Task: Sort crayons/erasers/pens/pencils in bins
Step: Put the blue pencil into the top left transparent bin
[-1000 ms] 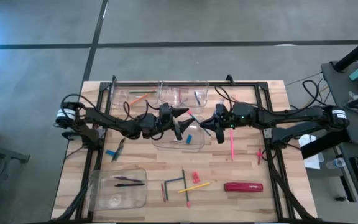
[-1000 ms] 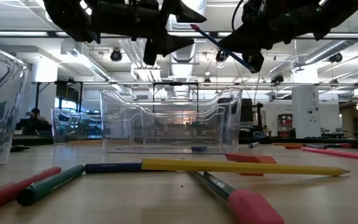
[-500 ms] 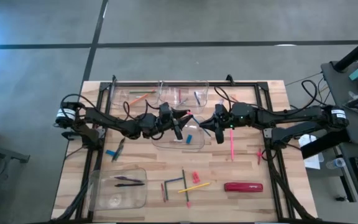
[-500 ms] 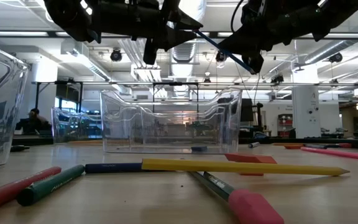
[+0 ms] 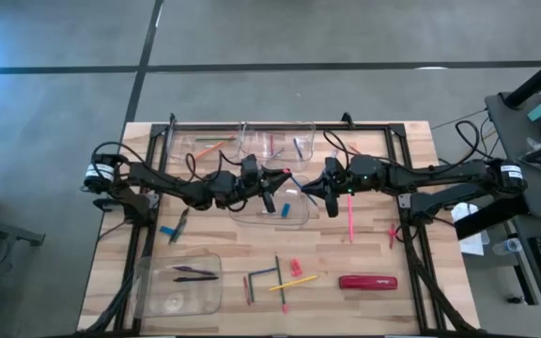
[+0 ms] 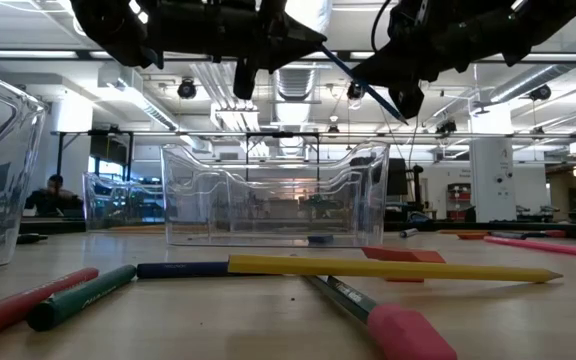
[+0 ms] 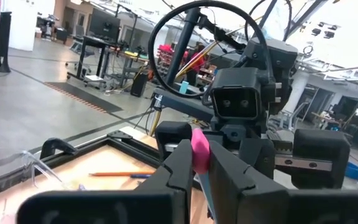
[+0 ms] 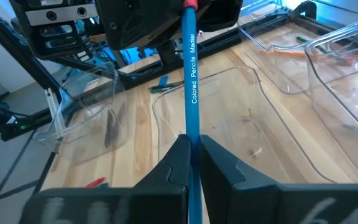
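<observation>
Two claws on one blue colored pencil (image 8: 192,74) above middle bin (image 5: 294,218) | left claw (image 7: 199,163) clamped on pink eraser end | right claw (image 8: 190,152) clamped on shaft | handover advised: right released only once left grip judged firm.

blue pencil (image 8: 191,81) lower end sticking out past right claw (image 8: 191,163) fingers

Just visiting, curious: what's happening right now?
Both tools shut on one blue pencil, mid-handover: left tool at its pink eraser end, right tool holding the shaft. Above a bin.
</observation>
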